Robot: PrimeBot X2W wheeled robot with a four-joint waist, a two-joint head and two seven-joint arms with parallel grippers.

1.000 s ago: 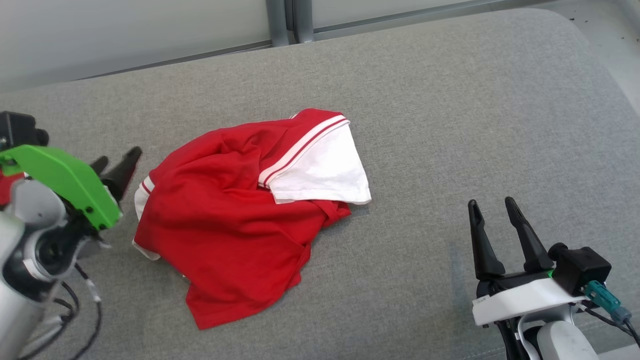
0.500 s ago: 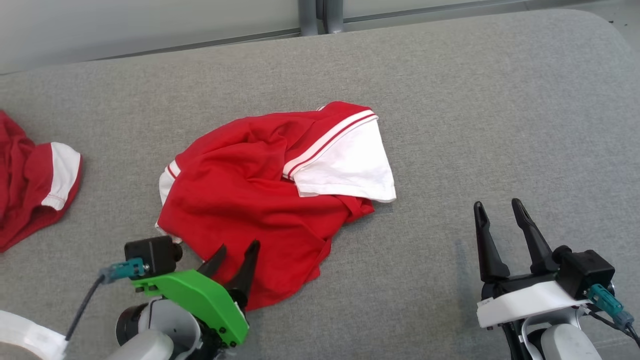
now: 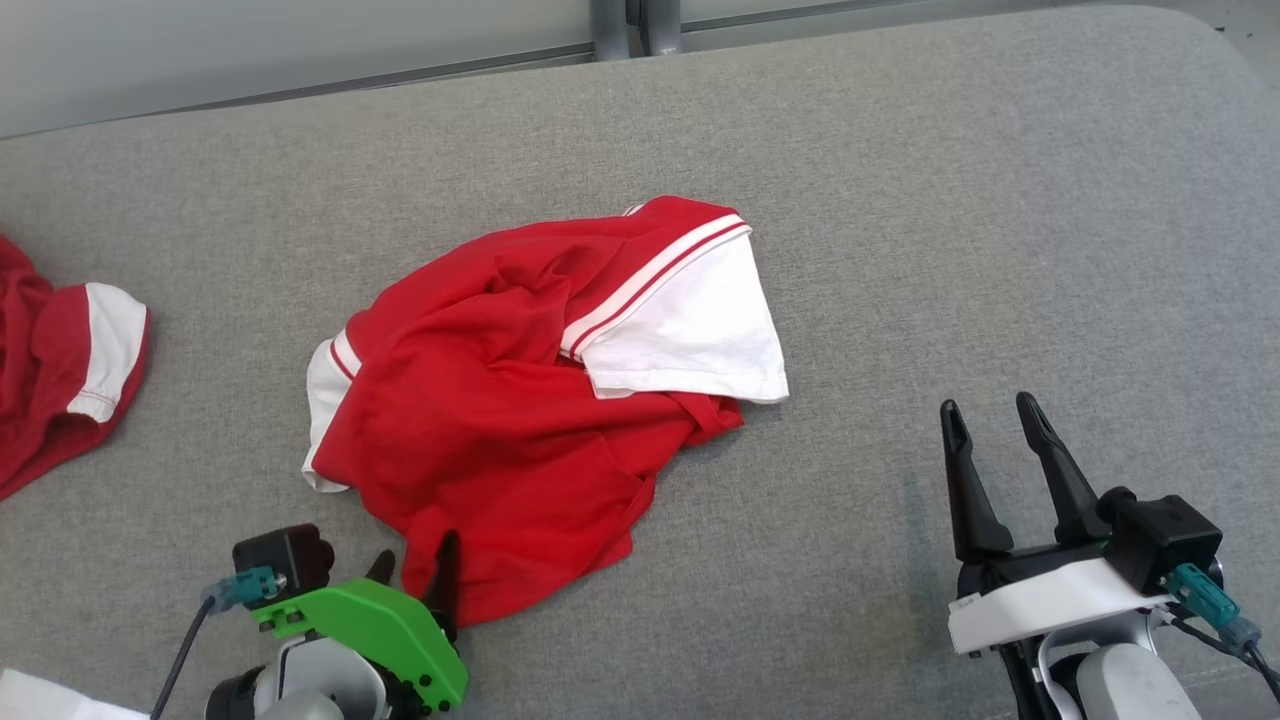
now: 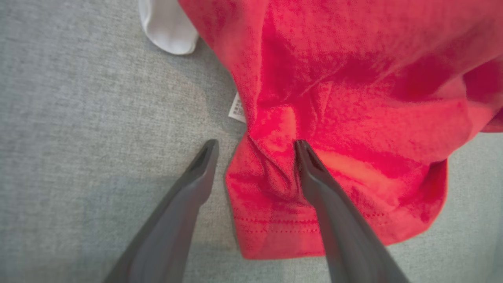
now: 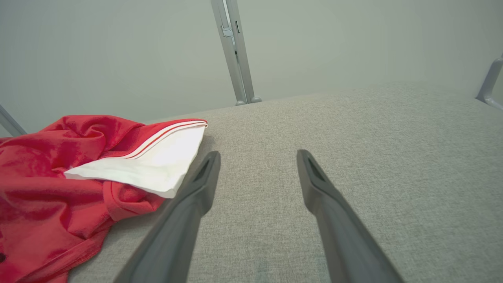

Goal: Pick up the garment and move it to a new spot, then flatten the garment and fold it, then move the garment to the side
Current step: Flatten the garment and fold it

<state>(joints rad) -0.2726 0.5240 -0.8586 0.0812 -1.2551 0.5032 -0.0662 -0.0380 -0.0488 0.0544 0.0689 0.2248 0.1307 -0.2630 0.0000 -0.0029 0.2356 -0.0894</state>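
Now the left gripper (image 3: pixel 415 562) sits at the near hem of the crumpled red polo-style garment with white sleeves (image 3: pixel 480 430), lower in the head view than half a second ago. A second ago it was up beside the garment's left edge. The head camera has shifted too, so a second red-and-white garment (image 3: pixel 50 390) shows at the left. The main garment's heap looks much the same, lying mid-way across the grey fabric-covered surface (image 3: pixel 900 200).

From the left wrist, the left gripper (image 4: pixel 256 144) has its fingers spread, straddling the edge of the garment (image 4: pixel 334 78): one finger over red cloth, the other over bare grey. Nothing is pinched between them, and whether they touch the cloth is unclear. A small white label (image 4: pixel 237 109) peeks from under the fold.

The right gripper (image 3: pixel 988 410) has not moved, fingers released and well apart from the garment, over bare grey fabric in its wrist view (image 5: pixel 258 154).

One left finger is largely hidden behind its green mount (image 3: pixel 370 625). The second garment is cut off by the frame edge.
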